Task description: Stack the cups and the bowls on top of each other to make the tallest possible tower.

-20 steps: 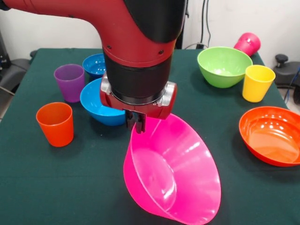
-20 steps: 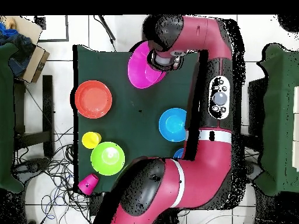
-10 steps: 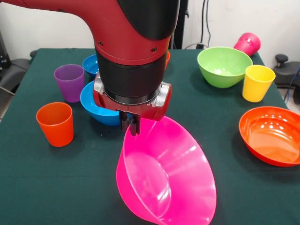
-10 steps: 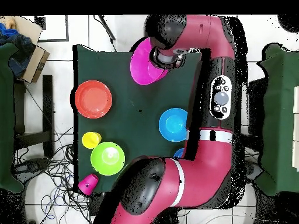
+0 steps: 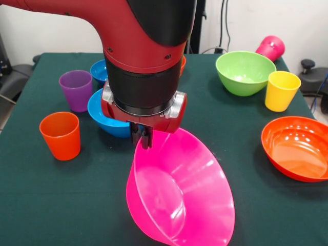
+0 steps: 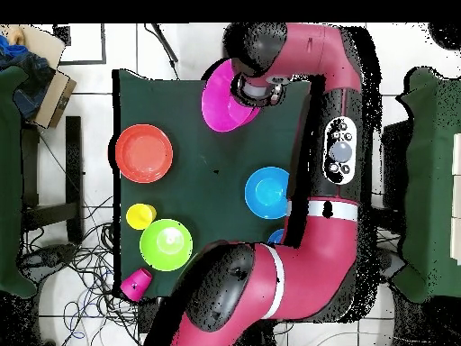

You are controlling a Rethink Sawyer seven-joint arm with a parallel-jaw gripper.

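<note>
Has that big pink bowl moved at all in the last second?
Yes. In the front view the pink bowl, pinched at its rim by the gripper, has shifted left toward the orange cup, which stayed put.

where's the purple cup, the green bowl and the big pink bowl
purple cup (image 5: 76, 90), front view, on its side wall
green bowl (image 5: 245, 72), front view, on its inside
big pink bowl (image 5: 179, 192), front view, on its inner wall; it hangs tilted from the gripper (image 5: 142, 139)

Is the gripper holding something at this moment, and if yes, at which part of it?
Yes. The gripper is shut on the big pink bowl, pinching its rim at the upper edge, so the bowl hangs tilted with its opening facing the front camera.
</note>
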